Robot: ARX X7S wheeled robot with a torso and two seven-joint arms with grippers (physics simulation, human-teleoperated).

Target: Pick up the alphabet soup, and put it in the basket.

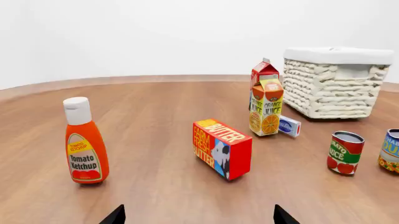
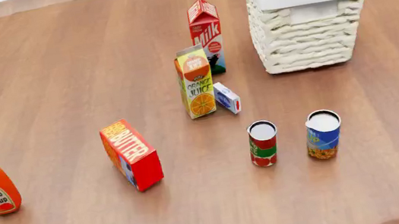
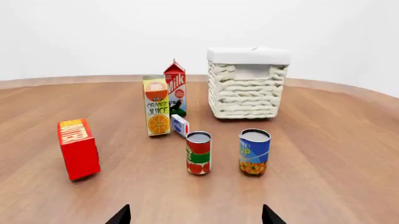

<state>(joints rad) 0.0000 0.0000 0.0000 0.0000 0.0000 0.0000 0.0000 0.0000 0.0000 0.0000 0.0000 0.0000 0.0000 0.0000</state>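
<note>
White walls ring a round brown wooden desk (image 2: 56,68); the blue-labelled, yellow-banded, silver-topped alphabet soup can (image 2: 323,134) stands upright. Left pincer (image 1: 198,217) and right pincer (image 3: 195,215) both gape, empty.

Blue-labelled alphabet soup (image 2: 323,134); cream woven basket (image 2: 307,41).

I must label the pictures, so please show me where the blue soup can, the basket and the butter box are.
blue soup can (image 2: 323,139): head view, on its label.
basket (image 2: 302,41): head view, on its woven front wall.
butter box (image 2: 131,144): head view, on its top face.
</note>
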